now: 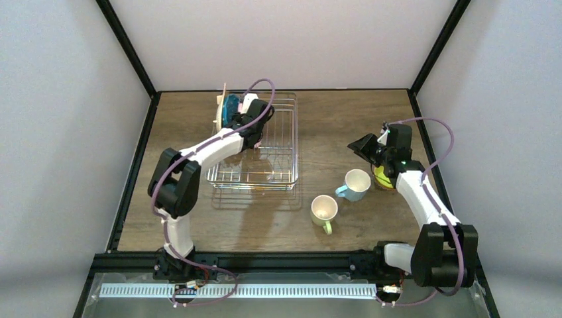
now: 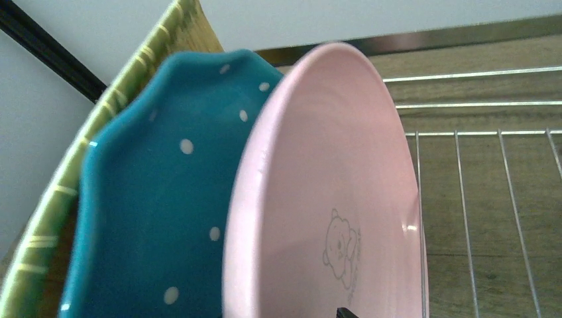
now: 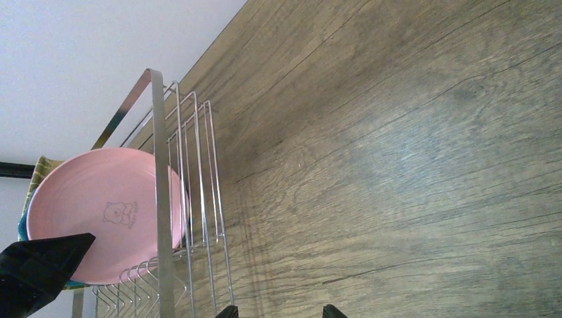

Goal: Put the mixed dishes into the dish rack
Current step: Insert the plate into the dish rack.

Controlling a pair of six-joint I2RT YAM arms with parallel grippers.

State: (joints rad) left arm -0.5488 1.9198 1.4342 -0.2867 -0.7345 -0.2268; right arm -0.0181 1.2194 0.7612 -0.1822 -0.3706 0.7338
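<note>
Three plates stand on edge at the far left end of the dish rack (image 1: 275, 142): a tan woven-look plate (image 2: 59, 192), a teal dotted plate (image 2: 152, 199) and a pink plate (image 2: 331, 185) with a bear drawing. My left gripper (image 1: 241, 114) is at the pink plate, open. Only one fingertip (image 2: 346, 313) shows, off to the side in front of the plate's face. The light-blue mug (image 1: 356, 184) and the pale yellow-green mug (image 1: 324, 209) stand on the table right of the rack. The lime-inside bowl (image 1: 382, 176) sits under my right arm. My right gripper (image 3: 280, 311) hovers open and empty over bare wood.
The rack's wire wall (image 3: 192, 199) stands between my right gripper and the pink plate (image 3: 106, 212). A black wedge (image 3: 40, 271) covers that plate's lower edge in the right wrist view. Black frame posts (image 1: 129, 46) rise at the back corners.
</note>
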